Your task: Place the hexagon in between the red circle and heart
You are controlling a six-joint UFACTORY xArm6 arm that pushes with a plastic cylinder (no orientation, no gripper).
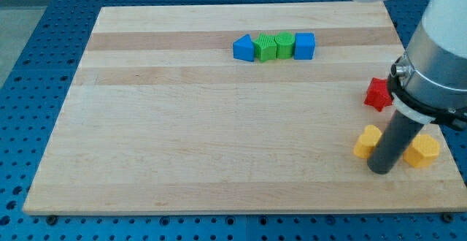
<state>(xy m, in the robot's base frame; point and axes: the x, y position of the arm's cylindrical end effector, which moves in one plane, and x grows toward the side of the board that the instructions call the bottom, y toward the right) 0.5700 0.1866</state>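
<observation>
Two yellow blocks sit at either side of my tip (pixel 380 170), which holds nothing and only rests on the board: the yellow heart (pixel 366 142) touching it at the view's left, the yellow hexagon (pixel 422 151) just beside it at the view's right. I cannot see any red circle; only a red star (pixel 377 93) shows above, partly hidden by the arm. So the placing seems not yet done. The arm comes down steeply from the view's top right.

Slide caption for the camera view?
My tip between two yellow blocks; red block above; blue-green row at wooden board's top.
</observation>
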